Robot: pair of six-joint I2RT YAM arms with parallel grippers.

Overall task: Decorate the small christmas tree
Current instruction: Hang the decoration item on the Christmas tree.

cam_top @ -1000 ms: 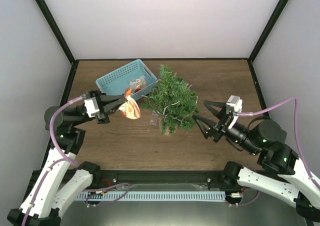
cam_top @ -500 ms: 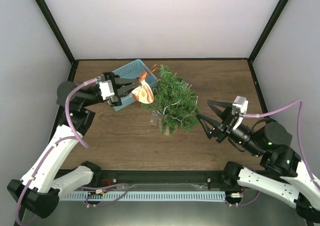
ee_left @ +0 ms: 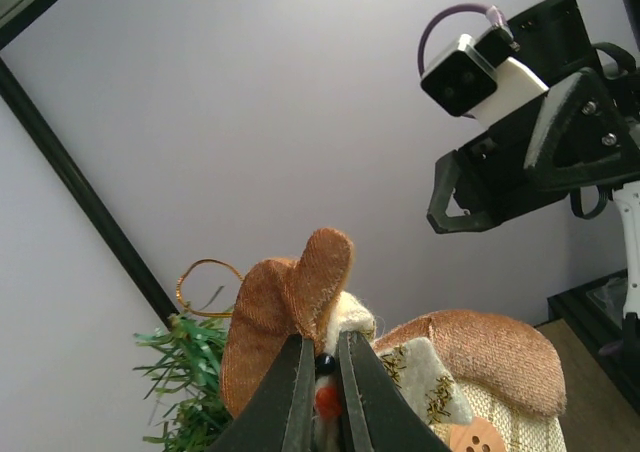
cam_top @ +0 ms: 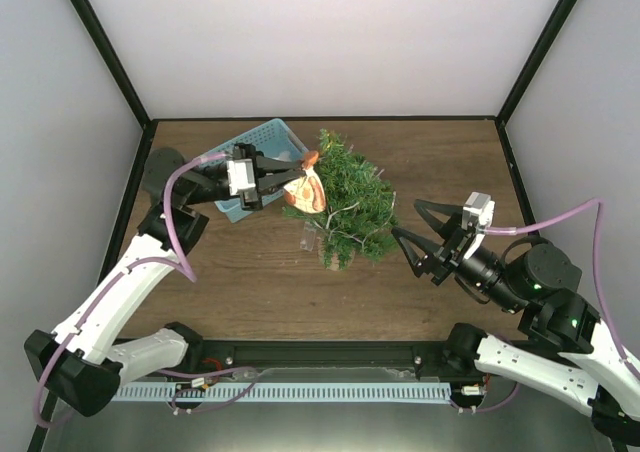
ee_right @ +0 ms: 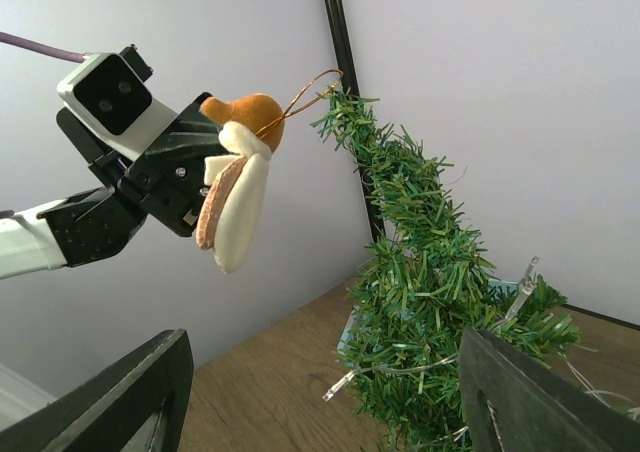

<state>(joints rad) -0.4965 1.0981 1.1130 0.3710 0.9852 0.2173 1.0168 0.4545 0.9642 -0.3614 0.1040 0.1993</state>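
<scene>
The small christmas tree (cam_top: 345,204) stands mid-table in its brown pot (cam_top: 337,258), and also shows in the right wrist view (ee_right: 420,272). My left gripper (cam_top: 288,181) (ee_left: 320,350) is shut on a fabric ornament (cam_top: 308,188) (ee_left: 290,297) with a brown hat and a cream body. It holds the ornament in the air at the tree's upper left. The ornament's gold loop (ee_right: 312,90) reaches the tip of the tree's top branch. My right gripper (cam_top: 404,219) (ee_right: 322,342) stands open just right of the tree, facing it, with nothing between its fingers.
A light-blue basket (cam_top: 232,152) with more ornaments sits at the back left, behind my left arm. A clear light string (ee_right: 350,380) winds through the tree's lower branches. Black frame posts and pale walls close in the table.
My left arm has carried the ornament up and to the right, from left of the tree over the basket's edge to the treetop. The right gripper barely shifted.
</scene>
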